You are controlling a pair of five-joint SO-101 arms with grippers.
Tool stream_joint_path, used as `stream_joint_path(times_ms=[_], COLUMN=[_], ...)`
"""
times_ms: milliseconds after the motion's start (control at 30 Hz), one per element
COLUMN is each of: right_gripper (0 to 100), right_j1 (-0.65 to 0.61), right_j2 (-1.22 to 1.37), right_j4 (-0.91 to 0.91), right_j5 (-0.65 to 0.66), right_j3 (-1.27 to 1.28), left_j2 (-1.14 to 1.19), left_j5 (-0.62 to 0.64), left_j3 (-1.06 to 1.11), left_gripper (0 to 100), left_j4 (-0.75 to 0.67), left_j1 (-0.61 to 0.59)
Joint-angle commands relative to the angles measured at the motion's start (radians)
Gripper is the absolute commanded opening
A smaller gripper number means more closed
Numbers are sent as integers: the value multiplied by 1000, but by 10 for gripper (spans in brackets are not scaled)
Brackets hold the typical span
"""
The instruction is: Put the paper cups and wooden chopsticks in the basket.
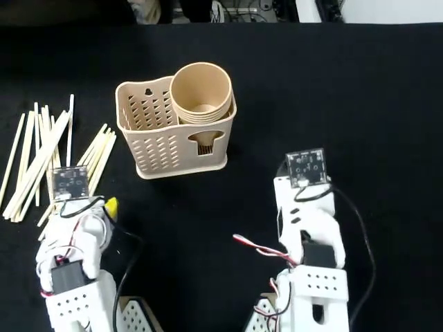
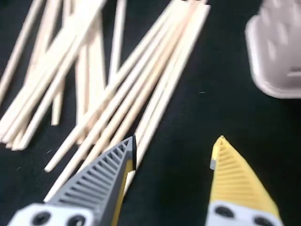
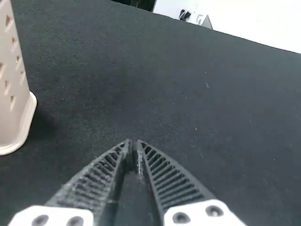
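Note:
A beige perforated basket (image 1: 163, 142) stands on the black table, with stacked paper cups (image 1: 201, 93) in its right compartment. Several wooden chopsticks (image 1: 41, 155) lie scattered at the table's left. My left gripper (image 2: 176, 146) hangs open just above the near ends of the chopsticks (image 2: 117, 94), its grey finger over one stick, nothing held. The basket's corner (image 2: 277, 56) shows beyond it. In the high view the left arm (image 1: 69, 183) sits at the pile's near edge. My right gripper (image 3: 132, 147) is shut and empty over bare cloth, beside the basket (image 3: 11, 84). The right arm (image 1: 308, 169) rests right of the basket.
The black cloth covers the whole table. Open room lies right of and behind the basket. Cables and clutter sit past the far table edge (image 1: 228, 14).

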Motion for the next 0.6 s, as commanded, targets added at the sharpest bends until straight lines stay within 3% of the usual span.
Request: stream_joint_path(times_ms=[0,67,267,567], right_gripper=[13,13,13,13], right_j1=[9,9,9,-12], right_j2=[-22,-21,-21,-21], right_j4=[-49,-43,-41,-20], right_j5=[37,37,37,44], right_j3=[13,13,13,13], left_j2=[6,8,117,796], left_j5=[28,54,-34,-209], left_j3=[-113,-186,-464,-803], left_gripper=[263,263,265,268], left_j4=[-14,0,98,55], left_j1=[-82,-113,-128,-143])
